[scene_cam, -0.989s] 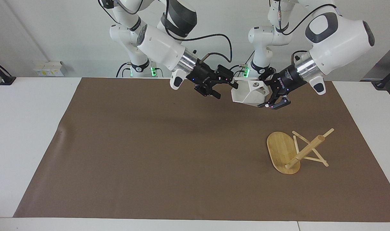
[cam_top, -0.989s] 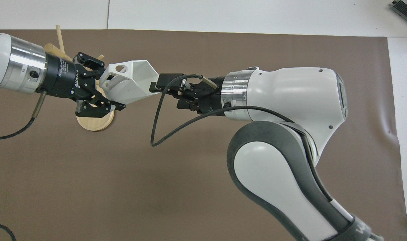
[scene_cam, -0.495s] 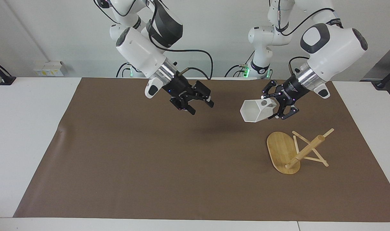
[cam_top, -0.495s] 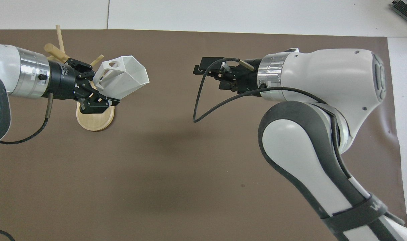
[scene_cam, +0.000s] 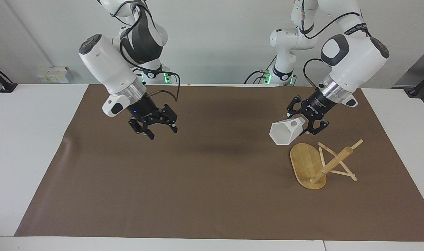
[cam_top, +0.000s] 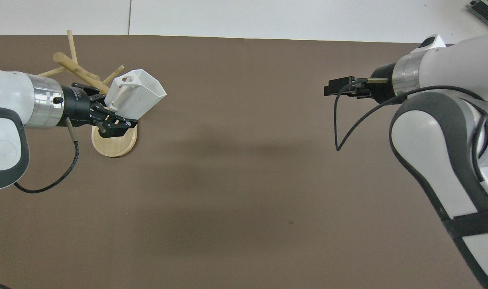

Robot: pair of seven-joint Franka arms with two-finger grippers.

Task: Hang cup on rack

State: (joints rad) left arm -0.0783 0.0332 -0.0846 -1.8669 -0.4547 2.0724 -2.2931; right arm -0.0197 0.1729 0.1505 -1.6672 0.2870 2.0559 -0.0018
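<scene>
The right gripper (scene_cam: 163, 133) is held high over the brown mat (scene_cam: 198, 181), toward the right arm's end of the table (scene_cam: 30, 157). Its fingers are spread and nothing is held in them. This arm is judged to be withdrawing toward its own end, so that the middle of the mat is left free.

The cup (scene_cam: 285, 134) is held in the air by the left gripper (scene_cam: 307, 126), which is clamped on its handle end. The cup is tipped on its side with the mouth turned away from the gripper (probably so that the handle hole can be offered to a peg). It is carried over the mat at the rim of the rack's base.

The rack (scene_cam: 304, 164) is set on the mat toward the left arm's end, well in from the mat's corners. Its post is seen slanting, and whether it stands upright cannot be told. Open mat is left around it for an approach, though the thin pegs crowd the post and little slack is judged to remain for threading.
</scene>
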